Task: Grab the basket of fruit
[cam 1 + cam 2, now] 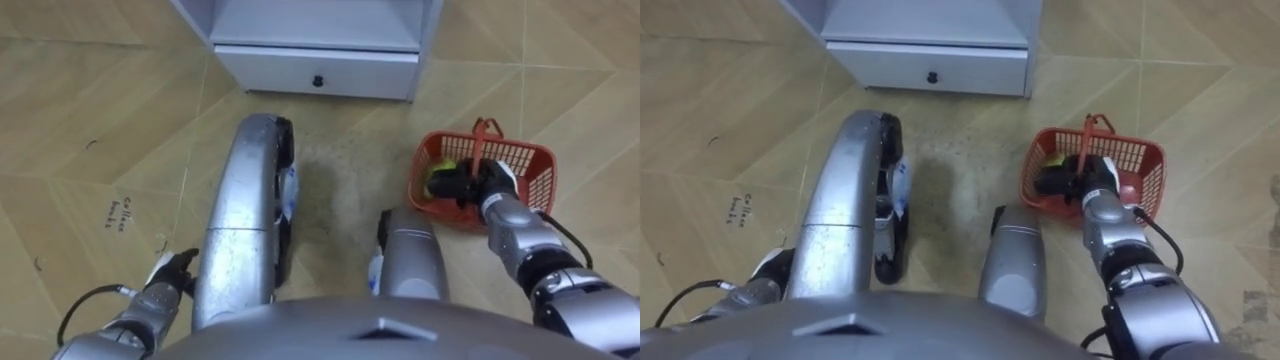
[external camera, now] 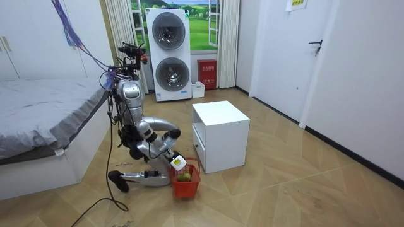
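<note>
The red plastic fruit basket [image 1: 532, 160] stands on the wooden floor to my right, in front of the white cabinet's corner. Its thin red handle [image 1: 483, 140] is upright. A yellow-green fruit [image 1: 441, 170] lies inside. My right hand [image 1: 478, 183] reaches over the basket's near rim, its dark fingers closed around the handle. My left hand [image 1: 168, 280] hangs low at my left side near the floor, fingers relaxed and holding nothing. In the room view I kneel on the floor with the basket [image 2: 186, 184] by my knee.
A white cabinet [image 1: 315, 70] with a knobbed drawer stands straight ahead, close to my knees. In the room view a bed [image 2: 44, 120] is behind me and stacked washing machines [image 2: 170, 57] stand at the far wall. Open wooden floor lies to the right of the basket.
</note>
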Controlling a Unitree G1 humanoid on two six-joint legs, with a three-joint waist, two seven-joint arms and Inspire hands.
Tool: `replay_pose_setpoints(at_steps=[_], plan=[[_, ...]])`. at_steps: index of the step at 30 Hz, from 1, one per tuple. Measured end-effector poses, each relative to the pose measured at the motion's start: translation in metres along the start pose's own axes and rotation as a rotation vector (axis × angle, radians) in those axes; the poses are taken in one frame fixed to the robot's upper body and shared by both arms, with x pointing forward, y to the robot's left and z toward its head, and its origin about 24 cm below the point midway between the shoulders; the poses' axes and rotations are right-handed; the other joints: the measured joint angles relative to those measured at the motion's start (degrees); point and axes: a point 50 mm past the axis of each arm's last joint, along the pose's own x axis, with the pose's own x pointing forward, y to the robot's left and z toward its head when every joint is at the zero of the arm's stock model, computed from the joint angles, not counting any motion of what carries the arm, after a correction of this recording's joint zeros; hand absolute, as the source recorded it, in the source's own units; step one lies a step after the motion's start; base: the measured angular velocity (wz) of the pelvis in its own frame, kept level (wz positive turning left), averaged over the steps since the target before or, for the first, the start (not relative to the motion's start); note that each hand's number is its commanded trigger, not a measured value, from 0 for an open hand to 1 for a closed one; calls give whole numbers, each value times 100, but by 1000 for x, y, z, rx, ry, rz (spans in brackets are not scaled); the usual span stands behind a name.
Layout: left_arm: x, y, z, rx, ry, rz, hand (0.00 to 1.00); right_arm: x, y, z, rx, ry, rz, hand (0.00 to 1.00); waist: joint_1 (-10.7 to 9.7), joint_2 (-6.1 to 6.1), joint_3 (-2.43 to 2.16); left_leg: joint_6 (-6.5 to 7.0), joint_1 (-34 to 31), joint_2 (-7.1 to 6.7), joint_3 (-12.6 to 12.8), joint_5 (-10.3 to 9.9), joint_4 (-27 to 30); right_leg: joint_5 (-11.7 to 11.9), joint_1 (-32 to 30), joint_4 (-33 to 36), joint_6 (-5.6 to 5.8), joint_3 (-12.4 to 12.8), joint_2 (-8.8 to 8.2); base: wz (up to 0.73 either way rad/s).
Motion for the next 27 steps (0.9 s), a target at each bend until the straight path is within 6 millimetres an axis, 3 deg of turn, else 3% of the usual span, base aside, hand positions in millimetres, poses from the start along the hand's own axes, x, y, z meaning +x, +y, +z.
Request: replay_pose_setpoints(at_steps=[2, 4, 6, 8, 9, 10, 11, 12, 13, 14, 15, 17, 18, 20, 22, 23, 27], plan=[[2, 3, 8, -1, -18, 7, 0, 1, 3, 9, -30, -34, 24, 100, -30, -81, 10, 1, 107, -81, -67, 0, 52, 0, 120, -65, 0, 36, -30, -9], [3, 12, 16, 8, -38, 25, 0, 0, 9, 15, -62, -64, 57, 100, -74, -181, -29, 3, 288, -103, -82, -1, 79, -56, 370, -282, 33, 40, 10, -2], [4, 19, 22, -5, -52, 43, 0, -1, 10, 24, -81, -105, 69, 100, -98, -211, -50, 6, 395, -105, -88, 1, 79, -121, 496, -442, 52, 129, 137, -14], [5, 25, 26, -36, -58, 62, 0, -2, 12, 32, -90, -139, 78, 100, -98, -160, -54, 42, 509, -42, -127, 19, 110, -173, 623, -657, 62, 199, 292, -31], [5, 27, 24, -48, -53, 68, 0, -3, 15, 35, -108, -148, 91, 100, -85, -127, -47, 348, 536, 6, -127, 257, 260, -204, 773, -831, 44, 265, 390, -48], [4, 26, 17, -47, -38, 68, 0, -5, 20, 38, -141, -153, 108, 100, -41, -129, -14, 393, 412, -50, 87, 457, 404, -220, 1001, -950, 65, 400, 424, -30], [4, 26, 18, -48, -42, 65, 0, -7, 17, 40, -153, -169, 107, 100, -62, -237, -17, 452, 287, -159, 354, 323, 129, -269, 1114, -1016, 163, 439, 335, -4], [5, 17, 31, -56, -85, 37, 0, -9, 5, 49, -179, -205, 80, 100, -30, 61, 46, 701, -75, -155, 921, 259, -732, -253, 1192, -1172, 254, 373, 334, 0], [5, 19, 30, -65, -86, 36, 0, -8, 4, 53, -186, -215, 66, 100, 58, 79, 3, 1050, -56, -165, 1020, 286, -944, -254, 1185, -1395, 255, 467, 284, -10], [5, 22, 29, -72, -76, 45, 0, -9, 9, 53, -188, -217, 75, 100, 36, 43, -18, 1142, 31, -165, 1032, 221, -1038, -263, 1228, -1610, 258, 446, 279, -19], [5, 27, 30, -88, -76, 64, 0, -10, 15, 51, -185, -216, 86, 100, 45, -20, -41, 1186, 230, -153, 994, 204, -1417, -254, 1236, -2200, 265, 460, 379, -30], [4, 27, 27, -93, -71, 76, 0, -10, 16, 50, -189, -207, 99, 100, 149, -53, -44, 1163, 674, 14, 907, 285, -2166, -243, 1250, -3322, 273, 495, 425, -73], [4, 27, 21, -91, -55, 80, 0, -13, 18, 49, -190, -219, 120, 100, 156, -85, -67, 1113, 1030, 59, 868, 388, -2703, -184, 1385, -4116, 294, 382, 370, -78], [3, 31, 17, -104, -36, 94, 0, -21, 19, 46, -193, -243, 140, 100, 77, -103, -81, 1113, 1510, 81, 825, 574, -3418, 27, 1683, -5136, 241, 236, 367, -48], [2, 33, 11, -130, -17, 119, 0, -28, 21, 46, -218, -271, 168, 100, 75, -104, -99, 1093, 2061, 163, 820, 776, -4165, 430, 2005, -6139, 240, 136, 349, -38], [2, 33, 9, -133, -13, 123, 0, -30, 22, 46, -221, -279, 176, 100, 73, -115, -108, 1093, 2185, 163, 826, 814, -4328, 560, 2061, -6300, 221, 123, 331, -32], [-3, 32, -9, -157, 5, 157, 0, -46, 26, 47, -215, -330, 245, 100, 79, -174, -165, 1089, 3012, 167, 850, 1025, -5242, 1592, 2414, -7050, 217, 0, 265, -18]])
